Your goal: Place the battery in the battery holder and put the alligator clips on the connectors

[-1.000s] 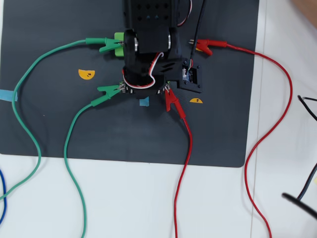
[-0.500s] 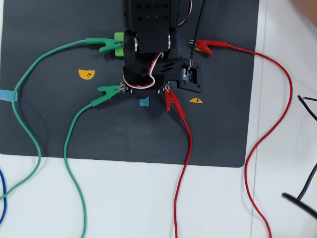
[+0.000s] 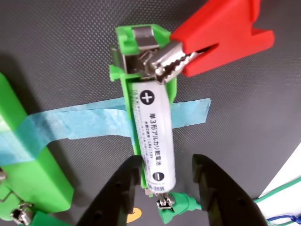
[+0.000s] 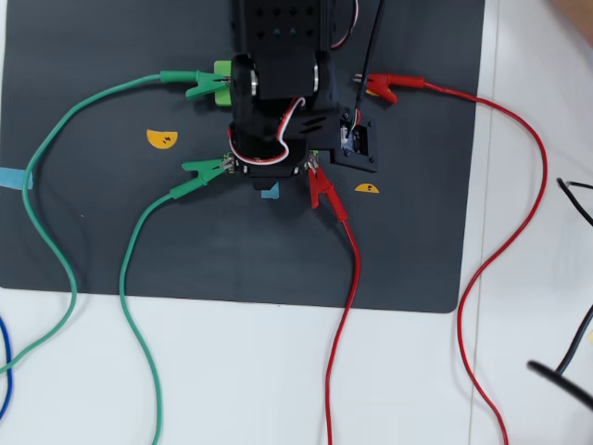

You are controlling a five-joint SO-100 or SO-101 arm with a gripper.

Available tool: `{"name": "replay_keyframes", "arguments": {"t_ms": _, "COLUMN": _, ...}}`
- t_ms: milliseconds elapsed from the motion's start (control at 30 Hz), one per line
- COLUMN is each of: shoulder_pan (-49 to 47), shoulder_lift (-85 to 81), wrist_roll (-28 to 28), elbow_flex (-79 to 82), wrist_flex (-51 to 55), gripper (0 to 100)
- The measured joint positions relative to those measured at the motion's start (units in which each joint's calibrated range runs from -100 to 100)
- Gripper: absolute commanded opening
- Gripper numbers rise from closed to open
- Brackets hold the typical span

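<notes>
- Battery point(image 3: 153, 136) lies seated in the battery holder point(image 3: 141, 40), near the mat's point(image 4: 93, 232) middle; a red clip point(image 3: 211, 40) bites its top tab
- End effector point(image 3: 167, 186) spread apart, straddling the battery, gripping nothing
- Seating looks done; the other red clip still lies loose

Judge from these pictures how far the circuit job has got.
Done: the white cylindrical battery lies in the narrow green plastic holder, with a red alligator clip on its top metal tab and a green clip at the bottom. In hand: the open black gripper straddles the battery's lower end. The block's connectors are hidden overhead.
</notes>
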Motion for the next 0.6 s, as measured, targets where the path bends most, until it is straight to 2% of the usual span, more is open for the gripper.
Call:
{"name": "replay_keyframes", "arguments": {"t_ms": 233, "shoulder_pan": 0.0, "shoulder_lift": 0.0, "wrist_roll": 0.0, "elbow_flex": 0.4, "wrist_flex": 0.0, "gripper": 10}}
{"name": "replay_keyframes", "arguments": {"t_ms": 433, "shoulder_pan": 0.0, "shoulder_lift": -0.4, "wrist_roll": -0.1, "elbow_flex": 0.4, "wrist_flex": 6.2, "gripper": 10}}
{"name": "replay_keyframes", "arguments": {"t_ms": 600, "shoulder_pan": 0.0, "shoulder_lift": -6.8, "wrist_roll": 0.0, "elbow_flex": 0.4, "wrist_flex": 8.4, "gripper": 1}}
